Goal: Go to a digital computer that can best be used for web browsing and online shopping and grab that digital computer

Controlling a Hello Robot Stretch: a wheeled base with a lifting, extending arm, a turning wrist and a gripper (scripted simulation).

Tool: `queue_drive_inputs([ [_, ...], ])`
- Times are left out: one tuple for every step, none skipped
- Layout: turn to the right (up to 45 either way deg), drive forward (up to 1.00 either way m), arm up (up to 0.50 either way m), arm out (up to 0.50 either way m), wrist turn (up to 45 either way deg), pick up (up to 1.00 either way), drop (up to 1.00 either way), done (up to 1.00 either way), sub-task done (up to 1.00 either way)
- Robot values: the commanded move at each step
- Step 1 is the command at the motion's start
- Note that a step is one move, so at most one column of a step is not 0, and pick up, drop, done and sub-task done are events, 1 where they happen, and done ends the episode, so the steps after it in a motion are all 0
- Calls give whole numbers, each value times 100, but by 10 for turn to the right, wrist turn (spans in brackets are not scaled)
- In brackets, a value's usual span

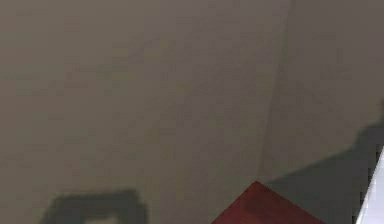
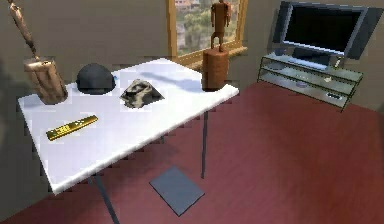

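Search step in hand. Flat grey slab (image 2: 178, 188) on floor (image 2: 290, 150) under table (image 2: 160, 115) is judged possibly the laptop sought; television (image 2: 320, 30) is discounted. Finger state cannot be told, nor slab's place relative to fingers. Next: slab is to be approached and confirmed.

Robot's body — outside both views

Red floor (image 2: 290, 150), white table (image 2: 135, 138), window (image 2: 190, 25), television (image 2: 322, 28) on glass stand (image 2: 300, 72), grey walls (image 2: 100, 30).
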Motion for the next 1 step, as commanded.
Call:
queue_drive_inputs([
  [0, 0, 0, 46, 0, 0, 0, 0, 0],
])
